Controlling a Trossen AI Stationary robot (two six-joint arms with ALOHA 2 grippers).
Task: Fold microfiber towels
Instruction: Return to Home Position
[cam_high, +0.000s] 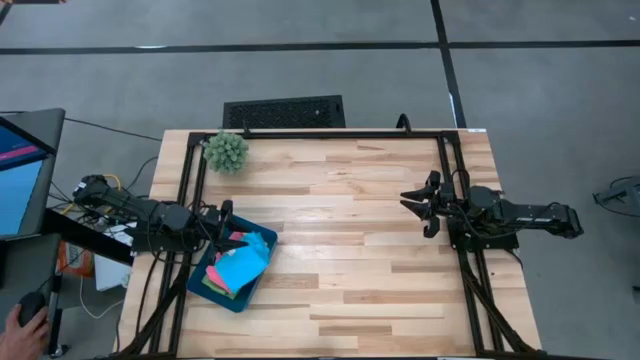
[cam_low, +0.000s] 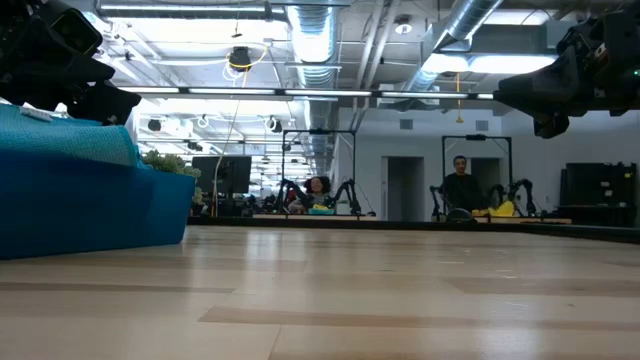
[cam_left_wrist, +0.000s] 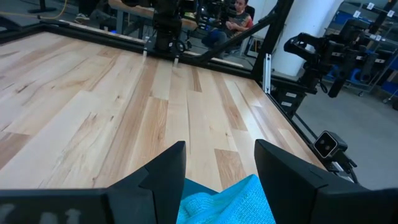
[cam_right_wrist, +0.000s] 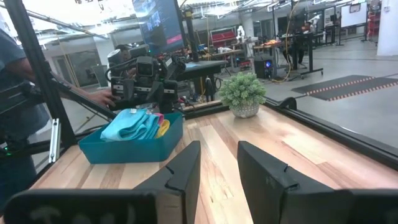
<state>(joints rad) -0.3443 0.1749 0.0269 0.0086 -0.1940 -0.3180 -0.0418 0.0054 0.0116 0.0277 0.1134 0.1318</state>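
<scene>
Tray (cam_high: 232, 303): holds piled microfiber towels (cam_high: 243, 262), light blue on top, apparently pink beneath.
Left gripper (cam_high: 227, 222): above the tray's edge, fingers apart, empty.
Right gripper (cam_high: 412, 203): well apart from the tray, fingers slightly apart.

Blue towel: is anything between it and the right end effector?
Nothing visible does. Only bare table lies between the right end effector and the blue towel in the bin, where the left end effector hovers.

At nine o'clock a dark teal rectangular tray (cam_low: 90, 210) rests on the pale wooden tabletop (cam_low: 400, 300), a light blue microfiber towel (cam_low: 60, 138) heaped above its rim. The dark left arm (cam_low: 60, 60) hangs at ten, the right arm (cam_low: 580, 75) at two.
</scene>
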